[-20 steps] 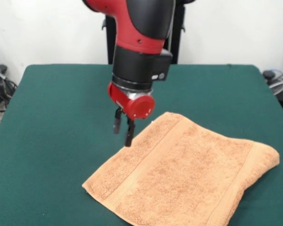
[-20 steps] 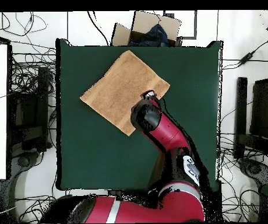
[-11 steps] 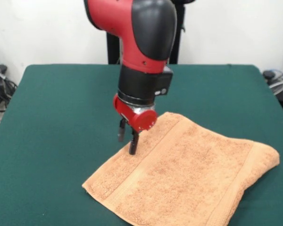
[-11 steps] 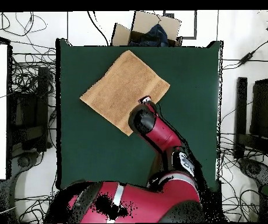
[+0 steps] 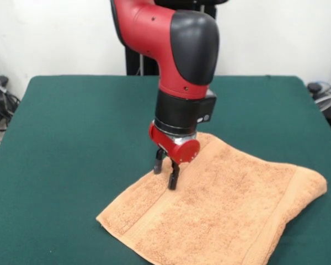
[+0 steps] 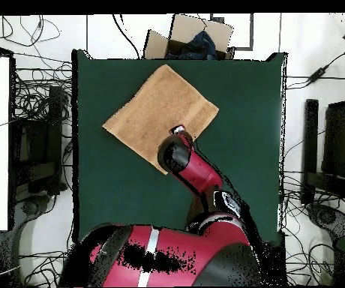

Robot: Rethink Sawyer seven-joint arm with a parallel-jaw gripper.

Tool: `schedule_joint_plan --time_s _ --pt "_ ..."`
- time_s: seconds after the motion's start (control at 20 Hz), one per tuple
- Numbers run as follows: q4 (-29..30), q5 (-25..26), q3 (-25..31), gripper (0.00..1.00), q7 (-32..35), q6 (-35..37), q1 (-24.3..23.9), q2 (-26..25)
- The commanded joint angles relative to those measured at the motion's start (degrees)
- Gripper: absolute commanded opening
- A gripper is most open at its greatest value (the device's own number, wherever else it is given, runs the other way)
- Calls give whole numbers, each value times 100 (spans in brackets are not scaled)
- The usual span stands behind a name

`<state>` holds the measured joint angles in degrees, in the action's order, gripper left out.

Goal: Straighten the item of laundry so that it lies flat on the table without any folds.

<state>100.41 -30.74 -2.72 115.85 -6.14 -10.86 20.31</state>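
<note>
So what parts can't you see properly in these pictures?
- Front view: the towel's nearest corner is cut off by the picture's bottom edge.
- Overhead view: the arm covers the gripper and the towel's edge beneath it.
- Both views: whether the towel is doubled over; nothing shows underneath it.
- Front view: whether the fingertips touch the towel.

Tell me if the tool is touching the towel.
Touching: in the front view the tool stands open with its fingertips pressed onto the towel, no gap showing.

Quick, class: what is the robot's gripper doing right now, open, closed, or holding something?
Gripper: open, holding nothing, fingertips down at the orange towel near its woven band.
</note>
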Motion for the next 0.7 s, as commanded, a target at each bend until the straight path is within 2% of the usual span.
schedule_joint_plan --time_s 0.05,0.5,0.7 --pt "-46 318 684 100 1037 -233 -176 -400" --pt "114 1021 312 100 735 -340 -572 -582" --pt "252 1479 197 100 507 -131 -947 -489"
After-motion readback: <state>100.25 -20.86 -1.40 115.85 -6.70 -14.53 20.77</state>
